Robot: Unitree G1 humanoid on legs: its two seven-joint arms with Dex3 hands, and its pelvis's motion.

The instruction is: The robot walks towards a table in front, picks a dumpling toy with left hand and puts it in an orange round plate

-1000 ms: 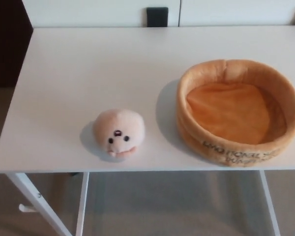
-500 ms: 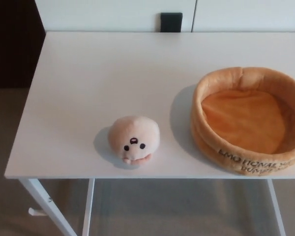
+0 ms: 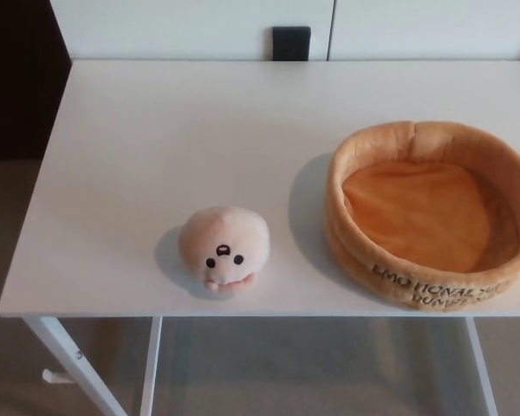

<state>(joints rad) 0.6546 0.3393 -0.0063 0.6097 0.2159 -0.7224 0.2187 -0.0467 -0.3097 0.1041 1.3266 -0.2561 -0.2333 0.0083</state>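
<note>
- Near the front edge of the white table [image 3: 156, 130]: dumpling toy [image 3: 224, 259], face toward the camera, roundish, no clear long axis.
- Right of it, apart by a strip of bare tabletop: orange round plate [image 3: 433, 212], soft-walled, holding nothing.
- No hand in view, so neither hand's openness nor grasp to be told.
- Toy left of centre, probably closer to the left arm's side; open room around it.
</note>
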